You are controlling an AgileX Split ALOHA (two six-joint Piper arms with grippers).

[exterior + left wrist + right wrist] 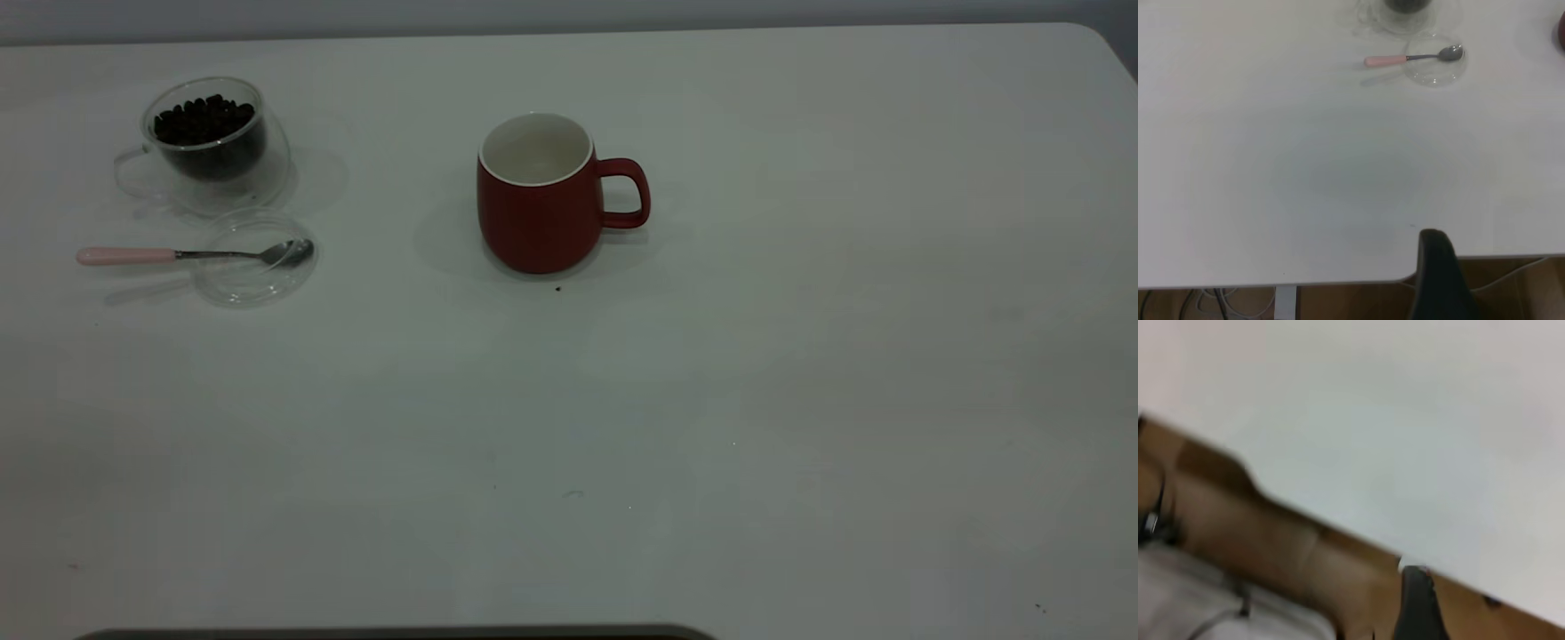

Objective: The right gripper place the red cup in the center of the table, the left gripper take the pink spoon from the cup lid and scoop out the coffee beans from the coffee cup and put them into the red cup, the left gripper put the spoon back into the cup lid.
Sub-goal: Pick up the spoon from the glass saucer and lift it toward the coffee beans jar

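The red cup (538, 200) stands upright near the middle of the table (756, 400), handle pointing right, white inside showing. At the far left the clear coffee cup (209, 142) holds the coffee beans (204, 120). Just in front of it lies the cup lid (256, 262) with the pink spoon (178, 255) resting bowl-down in it, handle pointing left. Neither gripper shows in the exterior view. In the left wrist view my left gripper (1435, 237) hangs over the table's near edge as one closed dark tip, far from the pink spoon (1411, 58) and cup lid (1435, 63). My right gripper (1415, 573) is off the table's edge, holding nothing.
A tiny dark speck (557, 288) lies just in front of the red cup. Brown floor and cables (1218, 300) show below the table edge in the left wrist view. A dark strip (400, 633) runs along the near edge of the exterior view.
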